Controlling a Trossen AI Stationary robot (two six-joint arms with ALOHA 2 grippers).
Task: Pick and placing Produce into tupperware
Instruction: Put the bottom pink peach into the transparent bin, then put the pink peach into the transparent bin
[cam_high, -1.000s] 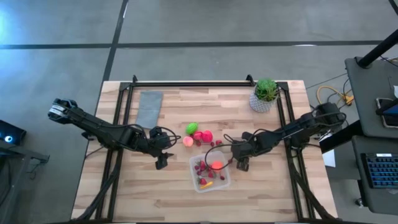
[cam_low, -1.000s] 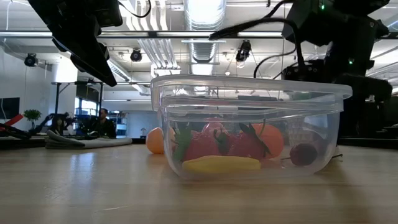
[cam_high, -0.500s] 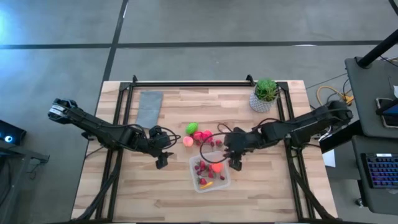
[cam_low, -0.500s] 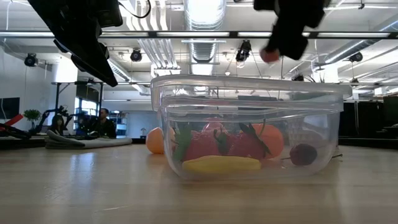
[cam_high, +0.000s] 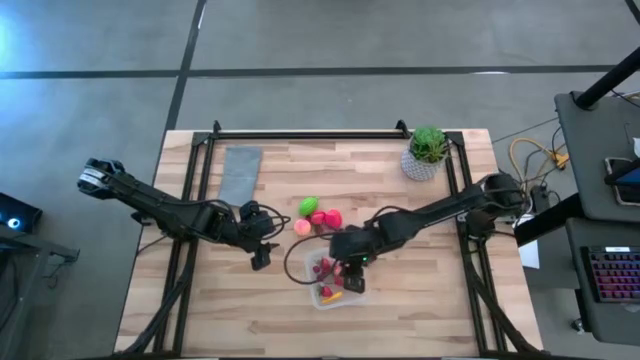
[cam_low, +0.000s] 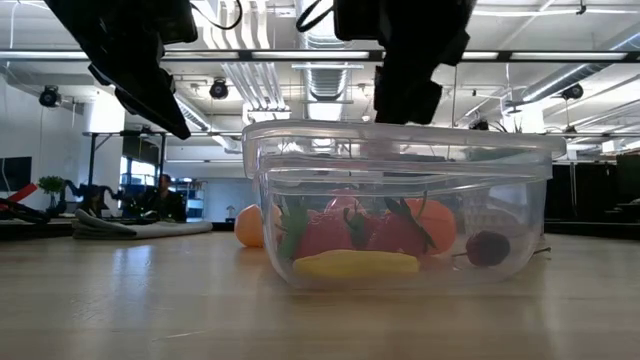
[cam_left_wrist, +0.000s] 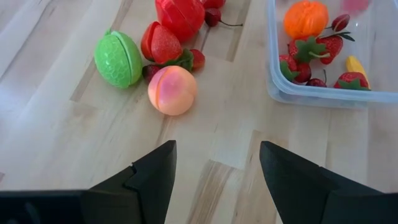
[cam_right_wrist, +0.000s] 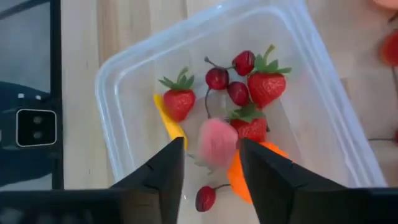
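Observation:
The clear tupperware (cam_right_wrist: 118, 93) stands on the wooden table near its middle (cam_high: 318, 300). It holds an orange piece (cam_left_wrist: 306, 18), strawberries (cam_right_wrist: 179, 99), cherries and a yellow piece. My right gripper (cam_right_wrist: 211, 144) hovers over it (cam_high: 350, 280), fingers apart. A blurred pink piece (cam_right_wrist: 217, 142) is in the air just beyond the fingertips, above the container's contents. A green piece (cam_left_wrist: 118, 59), a red piece (cam_left_wrist: 180, 15), a peach (cam_left_wrist: 172, 90) and strawberries lie on the table beside the container. My left gripper (cam_left_wrist: 214, 162) is open and empty, left of the produce (cam_high: 260, 262).
A potted plant (cam_high: 427, 150) stands at the far right corner. A grey cloth (cam_high: 240, 175) lies at the far left. A dark cable loops over the table beside the container (cam_high: 292, 268). Bare wood lies along the near edge.
My right gripper has gone from the container's right side toward the table's left until it is over the container, with a pink piece at its fingertips. That piece now shows blurred above the container's contents. My left arm has kept still.

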